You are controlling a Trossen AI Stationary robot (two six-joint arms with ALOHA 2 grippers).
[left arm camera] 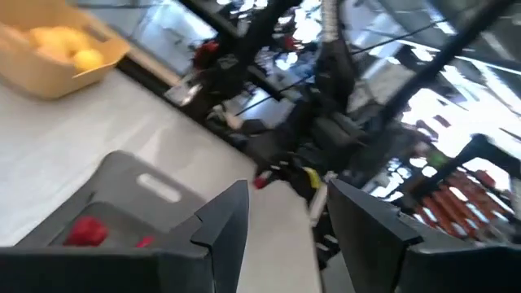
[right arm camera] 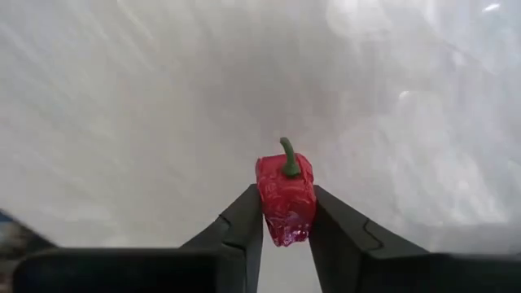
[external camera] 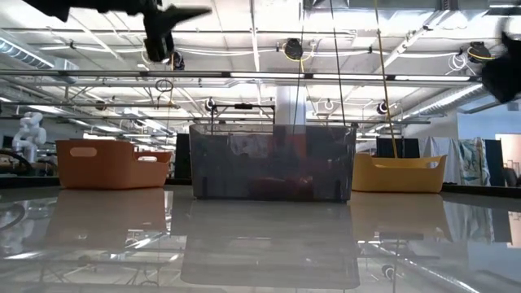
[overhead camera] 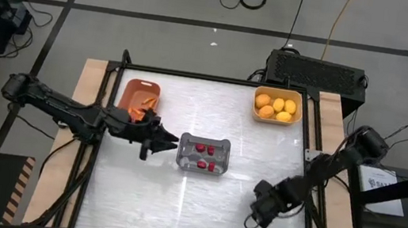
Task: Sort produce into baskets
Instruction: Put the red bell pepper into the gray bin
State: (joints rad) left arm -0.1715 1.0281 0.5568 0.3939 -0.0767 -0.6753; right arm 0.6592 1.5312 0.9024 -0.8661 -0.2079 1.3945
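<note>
Clamped between the two dark fingers of the right gripper is a small red pepper with a green stem, seen close in the right wrist view just above the pale worktop; in the high view this gripper sits at the lower right of the worktop, well apart from the baskets. Across the high view, the left arm reaches in from the left edge, and the left gripper hovers near the centre, just beside the left end of the grey translucent basket, its fingers standing apart with nothing between them. That grey basket holds several red pieces. At the upper left of the worktop lies the terracotta basket with thin orange sticks inside. At the upper right lies the yellow basket, filled with roundish yellow-orange fruits. From the low view, the grey basket stands in the middle, the terracotta one to its left and the yellow one to its right.
</note>
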